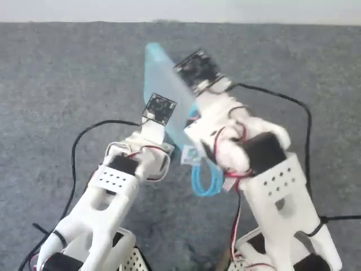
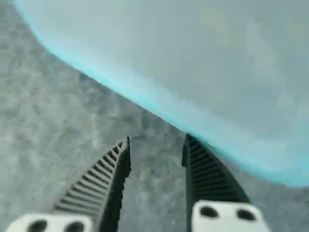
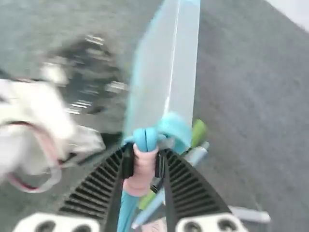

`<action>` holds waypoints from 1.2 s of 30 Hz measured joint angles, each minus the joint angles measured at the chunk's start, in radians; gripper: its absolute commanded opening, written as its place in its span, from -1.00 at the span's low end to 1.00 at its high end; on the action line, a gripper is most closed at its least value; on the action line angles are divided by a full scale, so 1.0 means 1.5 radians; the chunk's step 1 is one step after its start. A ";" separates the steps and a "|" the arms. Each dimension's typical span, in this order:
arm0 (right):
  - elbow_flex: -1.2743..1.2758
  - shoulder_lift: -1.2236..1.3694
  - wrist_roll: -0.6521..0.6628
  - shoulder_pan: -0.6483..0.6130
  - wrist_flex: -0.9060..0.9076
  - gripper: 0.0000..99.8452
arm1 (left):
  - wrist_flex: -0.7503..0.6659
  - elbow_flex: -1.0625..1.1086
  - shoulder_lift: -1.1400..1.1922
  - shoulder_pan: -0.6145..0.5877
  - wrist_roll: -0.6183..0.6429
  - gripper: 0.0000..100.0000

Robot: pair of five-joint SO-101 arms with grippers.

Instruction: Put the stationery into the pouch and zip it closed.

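Both right fingers point(image 3: 190, 191) pinch pouch point(image 3: 164, 82).

A grey, mottled table surface point(image 1: 51, 79) spreads across the high view from 3 o'clock round through 6 to 9 o'clock. At 12 o'clock a pale, plain strip point(image 1: 180, 10) borders its far edge. The light is soft and even

Grey speckled table surface point(image 1: 56, 84), pale wall strip point(image 1: 180, 10) beyond
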 measured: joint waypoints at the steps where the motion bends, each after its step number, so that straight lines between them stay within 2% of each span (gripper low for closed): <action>1: 0.000 0.000 0.000 -0.023 0.000 -0.98 | -0.005 0.000 0.001 0.006 0.005 -0.66; 5: 0.057 -0.021 0.005 -0.095 -0.008 -0.98 | -0.013 0.007 0.001 0.012 0.011 -0.66; 9: 0.171 -0.072 0.020 -0.107 -0.050 -0.98 | -0.011 0.011 0.001 -0.009 0.029 -0.66; 12: 0.278 -0.115 0.023 -0.108 -0.094 -0.98 | 0.025 0.011 -0.028 -0.088 0.040 -0.66; 18: 0.413 -0.163 0.024 -0.109 -0.150 -0.98 | 0.134 0.011 -0.198 -0.302 0.040 -0.66; 21: 0.443 -0.166 0.027 -0.109 -0.161 -0.98 | 0.175 0.011 -0.302 -0.344 -0.014 -0.65; 27: 0.457 -0.166 0.028 -0.109 -0.163 -0.98 | 0.291 0.011 -0.511 -0.337 -0.110 -0.65; 30: 0.457 -0.166 0.028 -0.109 -0.166 -0.98 | 0.361 0.011 -0.599 -0.293 -0.157 -0.64; 32: 0.457 -0.166 0.028 -0.109 -0.166 -0.98 | 0.402 0.011 -0.644 -0.249 -0.181 -0.56; 36: 0.444 -0.166 0.028 -0.088 -0.166 -0.98 | 0.429 0.011 -0.665 -0.199 -0.199 -0.48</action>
